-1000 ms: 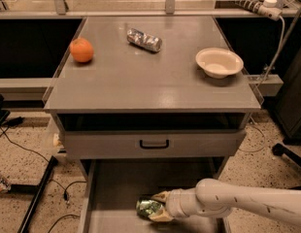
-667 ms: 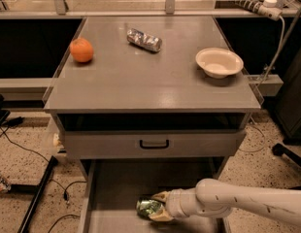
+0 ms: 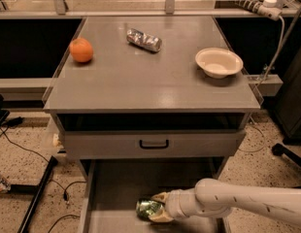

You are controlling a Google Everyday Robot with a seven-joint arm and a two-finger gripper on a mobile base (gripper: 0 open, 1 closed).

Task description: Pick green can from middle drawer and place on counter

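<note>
The green can point(image 3: 147, 208) lies on its side on the floor of the open middle drawer point(image 3: 111, 193), near its front. My gripper point(image 3: 155, 208) reaches in from the right on a white arm. Its tan fingers point(image 3: 159, 197) sit above and below the can's right end, closed around it. The can rests low in the drawer. The counter point(image 3: 150, 76) is the grey cabinet top above.
On the counter lie an orange point(image 3: 81, 50) at the left, a silver-and-blue can point(image 3: 144, 39) at the back middle and a white bowl point(image 3: 219, 62) at the right. A closed drawer front with a black handle point(image 3: 154, 143) sits above the open drawer. Cables lie on the floor left.
</note>
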